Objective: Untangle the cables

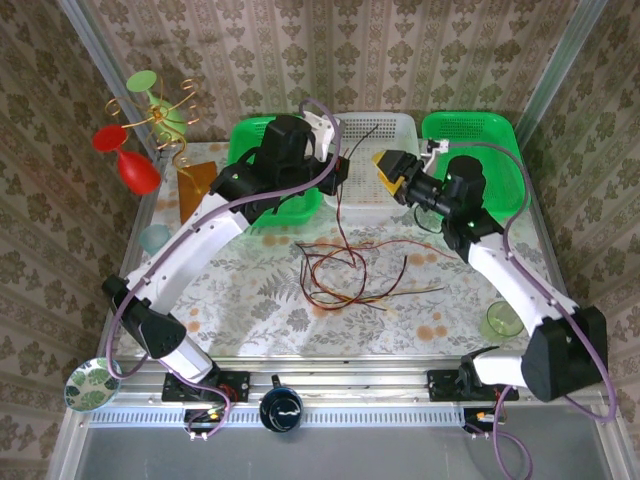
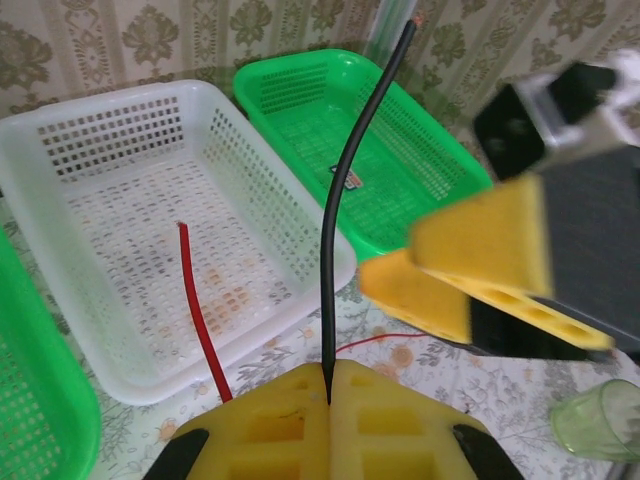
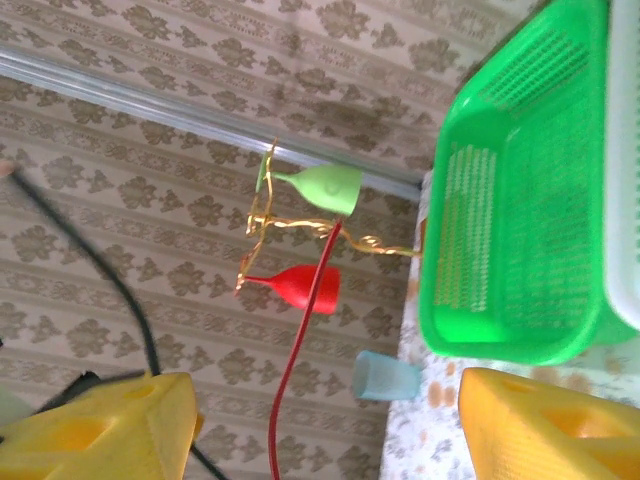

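The left claw is seen fully closed, and a black cable is pinched between its yellow pads. From the pads the cable rises in a curve, and a bare coppery tip is shown at its top. Just left of the pads a red cable is seen, its end lying against the floor of the white basket ahead of the claw; whether it rests there cannot be told. Ahead and to the right of the claw a green basket is found. On its floor a small label is visible, but its writing is too small to be read. The right claw is held close on the right of the left claw.

In the right wrist view the right claw is shown with its jaws well apart and nothing gripped. The red cable is seen in the gap between its fingers, and the black cable is blurred beyond one finger.

From above, the left claw and the right claw are seen close together. The remaining cables are spread in a loose tangle on the table, below both claws and nearer the arm bases.
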`<move>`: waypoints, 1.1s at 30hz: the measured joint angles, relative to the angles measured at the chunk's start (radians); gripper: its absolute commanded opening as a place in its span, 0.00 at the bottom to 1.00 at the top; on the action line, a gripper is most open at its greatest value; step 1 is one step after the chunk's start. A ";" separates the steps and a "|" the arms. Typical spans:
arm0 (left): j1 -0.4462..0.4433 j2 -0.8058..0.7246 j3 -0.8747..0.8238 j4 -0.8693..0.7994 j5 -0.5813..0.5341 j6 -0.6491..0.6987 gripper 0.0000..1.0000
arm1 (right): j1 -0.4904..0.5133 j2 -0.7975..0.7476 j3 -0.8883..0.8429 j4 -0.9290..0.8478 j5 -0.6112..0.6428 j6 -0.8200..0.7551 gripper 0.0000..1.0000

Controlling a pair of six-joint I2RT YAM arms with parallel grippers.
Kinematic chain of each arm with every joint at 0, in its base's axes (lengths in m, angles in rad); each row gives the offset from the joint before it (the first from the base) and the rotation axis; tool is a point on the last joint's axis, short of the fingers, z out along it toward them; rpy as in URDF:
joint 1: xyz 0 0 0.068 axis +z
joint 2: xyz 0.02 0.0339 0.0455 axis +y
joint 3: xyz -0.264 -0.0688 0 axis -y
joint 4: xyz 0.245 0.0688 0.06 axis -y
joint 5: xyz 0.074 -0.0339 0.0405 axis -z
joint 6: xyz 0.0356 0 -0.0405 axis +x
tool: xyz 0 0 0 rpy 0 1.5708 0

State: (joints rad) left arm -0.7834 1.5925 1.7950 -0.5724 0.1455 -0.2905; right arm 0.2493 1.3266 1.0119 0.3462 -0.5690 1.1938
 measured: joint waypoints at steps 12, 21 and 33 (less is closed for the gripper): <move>0.014 0.000 0.000 0.004 0.095 -0.001 0.00 | 0.033 0.231 0.105 0.219 -0.127 0.200 0.62; 0.028 0.000 0.000 0.004 0.125 -0.004 0.00 | 0.076 0.288 0.124 0.345 -0.160 0.276 0.16; 0.032 -0.005 0.027 0.000 0.101 0.016 0.00 | 0.055 0.172 0.124 0.130 -0.106 0.126 0.00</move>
State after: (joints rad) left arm -0.7509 1.5879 1.8217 -0.5720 0.2470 -0.2741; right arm 0.3038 1.4990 1.1355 0.4763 -0.6754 1.3201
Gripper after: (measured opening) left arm 0.050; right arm 0.061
